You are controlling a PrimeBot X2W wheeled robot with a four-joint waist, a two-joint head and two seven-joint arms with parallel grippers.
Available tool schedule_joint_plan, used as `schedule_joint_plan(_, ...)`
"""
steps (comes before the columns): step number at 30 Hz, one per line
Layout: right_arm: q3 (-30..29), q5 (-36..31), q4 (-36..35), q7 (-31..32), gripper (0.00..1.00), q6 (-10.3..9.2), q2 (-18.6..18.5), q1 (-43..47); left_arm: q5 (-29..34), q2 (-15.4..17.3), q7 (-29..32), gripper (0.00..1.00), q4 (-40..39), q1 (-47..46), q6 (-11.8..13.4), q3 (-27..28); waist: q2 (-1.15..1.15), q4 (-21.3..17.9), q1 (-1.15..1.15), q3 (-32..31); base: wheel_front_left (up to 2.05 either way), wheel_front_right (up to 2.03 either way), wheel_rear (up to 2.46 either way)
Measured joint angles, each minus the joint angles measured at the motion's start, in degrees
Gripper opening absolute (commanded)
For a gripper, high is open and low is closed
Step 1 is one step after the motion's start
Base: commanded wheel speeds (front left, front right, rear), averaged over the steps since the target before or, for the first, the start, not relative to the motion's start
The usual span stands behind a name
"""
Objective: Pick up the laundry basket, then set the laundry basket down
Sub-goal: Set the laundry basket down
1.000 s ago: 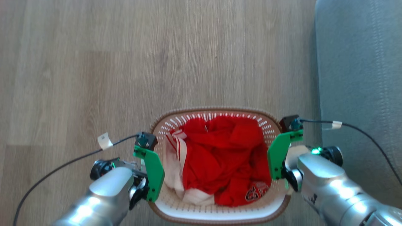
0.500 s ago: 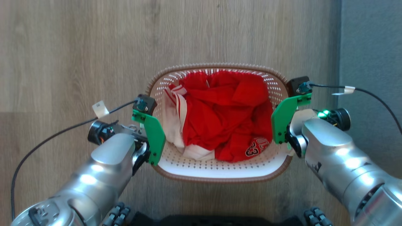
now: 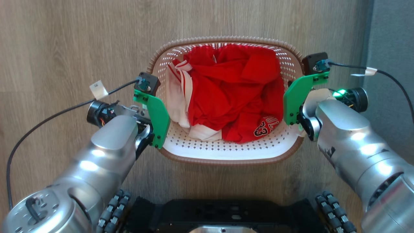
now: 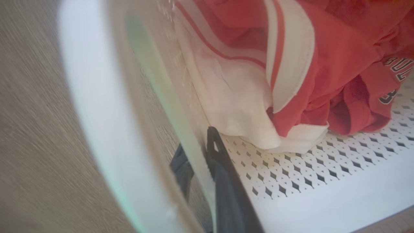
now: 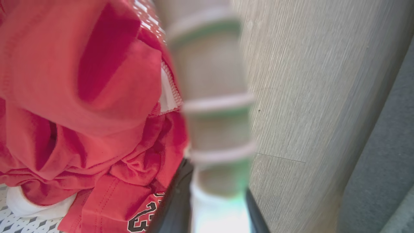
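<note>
Laundry basket [image 3: 226,160] is slung between my two arms, in front of my base [image 3: 226,213], over the wood floor [image 3: 64,48]. Judging by the shadow under its near rim, it is off the floor, though I can't confirm that.

Left end effector [image 4: 199,155]: clenched across the basket's side wall, one finger [image 4: 223,174] inside and the other outside.
Right end effector [image 5: 216,194]: view is blurred, but dark fingers sit on either side of the opposite wall, so I read it as grasping too.

Load: red and white clothes [image 3: 233,97], heaped toward the far side and the right. The near part of the basket's bottom is bare.

Notes for the set-down:
- Lower both arms at the same rate; any lag on one side tips the basket.
- The grip is a thin pinch on flexible plastic, so no twisting at the wrists and no pulling the arms apart.
- The grey surface [image 3: 394,48] lies just beyond my right arm. Land the basket wholly on wood.
- Release only once the bottom sits flat, both sides together.
</note>
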Motion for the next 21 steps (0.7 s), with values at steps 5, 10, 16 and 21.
schedule_joint_plan(5,-0.8,0.1,0.2,-0.5,0.0,0.0,-0.1,-0.2,0.0,0.1,0.2,0.0,-0.5,-0.7,0.0,-0.1,0.0,0.0,0.0,2.2,0.0,0.0,0.0)
schedule_joint_plan(10,-0.9,0.0,0.5,-0.9,0.0,0.0,-0.2,-1.1,0.0,0.1,0.1,0.0,-0.9,-1.2,0.0,-0.1,0.0,0.3,-0.01,3.9,0.0,0.0,0.0)
schedule_joint_plan(16,-1.7,-0.6,0.5,-1.0,0.0,0.0,-0.2,-1.1,-0.5,0.2,0.1,0.0,-1.0,-1.8,0.0,-0.2,0.0,0.5,-0.01,4.7,0.0,0.0,0.0)
schedule_joint_plan(21,-3.0,-2.5,0.5,-1.0,0.0,0.0,-0.3,-2.0,-0.5,0.2,-1.0,0.0,-0.9,-1.9,0.0,-0.2,0.0,0.1,-0.01,5.5,0.0,0.0,0.0)
